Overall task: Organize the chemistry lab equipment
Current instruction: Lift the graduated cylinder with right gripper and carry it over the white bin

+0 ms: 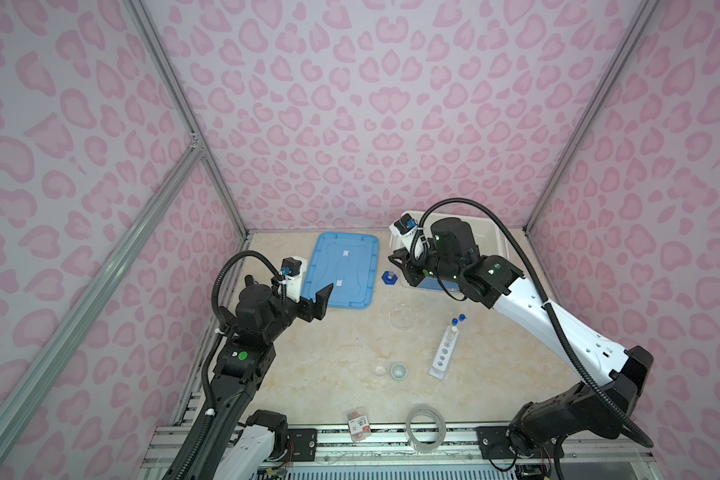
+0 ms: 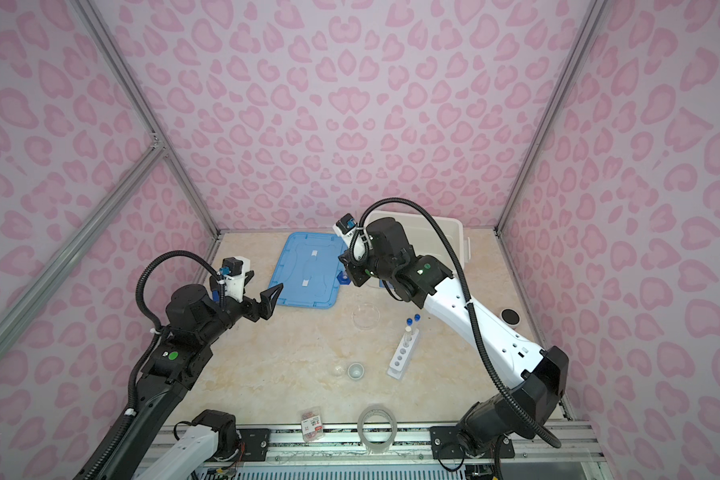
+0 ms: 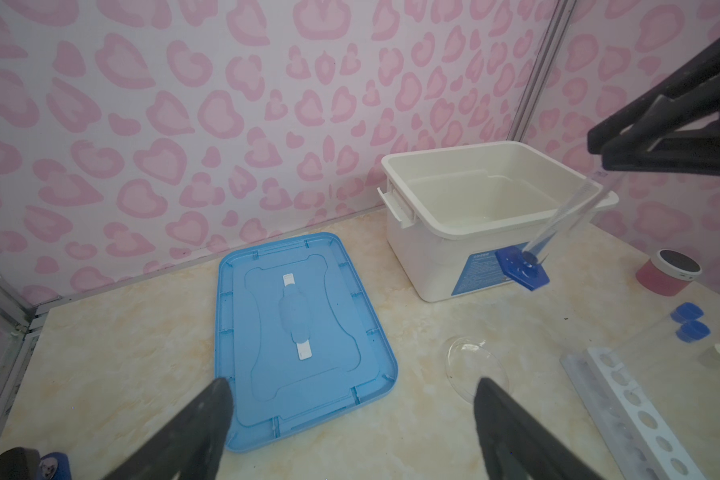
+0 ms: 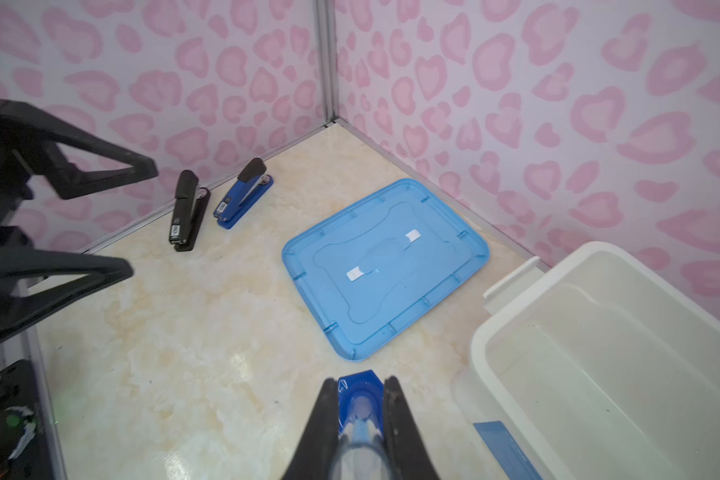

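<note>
Clamping one blue-based cylinder, right hand; left hand apart; two blue-capped tubes.

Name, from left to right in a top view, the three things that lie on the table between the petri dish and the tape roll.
tiny glass dish → small white cup → white six-hole rack

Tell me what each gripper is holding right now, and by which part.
The right gripper is shut on the small blue-based cylinder, by the upper part of its clear tube. The left gripper is open, holding nothing.
</note>
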